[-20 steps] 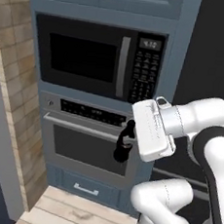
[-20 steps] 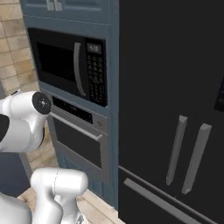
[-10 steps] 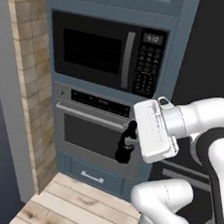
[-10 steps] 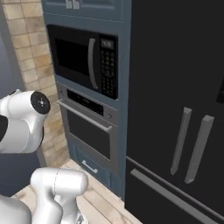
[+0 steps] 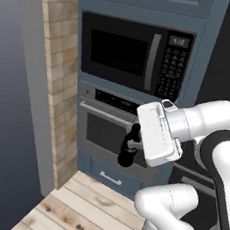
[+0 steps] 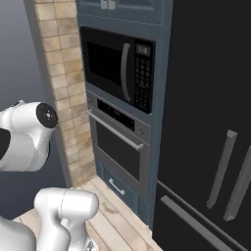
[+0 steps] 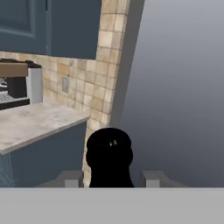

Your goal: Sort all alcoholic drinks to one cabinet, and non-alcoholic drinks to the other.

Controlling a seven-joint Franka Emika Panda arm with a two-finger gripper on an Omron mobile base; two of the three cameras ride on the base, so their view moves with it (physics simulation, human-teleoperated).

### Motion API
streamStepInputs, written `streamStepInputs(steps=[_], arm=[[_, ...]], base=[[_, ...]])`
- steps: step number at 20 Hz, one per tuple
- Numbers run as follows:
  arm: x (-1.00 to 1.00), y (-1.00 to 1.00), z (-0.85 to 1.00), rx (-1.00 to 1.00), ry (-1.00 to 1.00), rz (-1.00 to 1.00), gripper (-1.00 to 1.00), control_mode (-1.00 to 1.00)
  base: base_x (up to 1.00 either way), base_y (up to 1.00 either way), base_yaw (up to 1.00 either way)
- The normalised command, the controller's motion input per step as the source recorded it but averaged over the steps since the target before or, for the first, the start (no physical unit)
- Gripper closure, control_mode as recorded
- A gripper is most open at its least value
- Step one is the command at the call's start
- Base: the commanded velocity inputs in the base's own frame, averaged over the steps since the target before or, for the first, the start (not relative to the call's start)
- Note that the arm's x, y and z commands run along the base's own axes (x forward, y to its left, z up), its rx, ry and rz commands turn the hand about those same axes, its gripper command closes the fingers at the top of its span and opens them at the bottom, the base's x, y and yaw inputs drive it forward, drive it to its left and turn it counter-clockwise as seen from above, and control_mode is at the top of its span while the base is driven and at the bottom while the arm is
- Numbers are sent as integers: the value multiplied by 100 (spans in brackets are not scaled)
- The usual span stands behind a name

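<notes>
Since a moment ago the base has driven on, so the whole outlook has swung: the microwave (image 5: 136, 54) and oven (image 5: 110, 131) now sit nearer the middle of the left base view, with more of the brick-tiled wall end (image 5: 57, 81) in sight and a patch of wooden floor (image 5: 87, 209) below. Held against the arm, the load has not shifted. The gripper (image 5: 134, 145) is closed on the small black cola bottle (image 5: 128, 147), carried upright in front of the oven door, well clear of any counter. From the hand view the bottle's dark cap and shoulders (image 7: 109, 157) rise between the two grey fingertips (image 7: 70, 178). Beyond it a pale counter (image 7: 35, 122) ends at the tiled wall, with a coffee machine (image 7: 19, 85) standing toward its back edge. The black fridge (image 6: 211, 122) stands right of the oven.
</notes>
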Motion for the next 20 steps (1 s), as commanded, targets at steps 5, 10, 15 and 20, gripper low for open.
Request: streamStepInputs(steps=[5,10,15,20], arm=[[0,0,0,0,0,0,100,100],[0,0,0,0,0,0,100,100],[0,0,0,0,0,0,100,100],[0,0,0,0,0,0,100,100]], base=[[-31,25,34],[-31,29,35],[-25,35,36],[-24,38,36]])
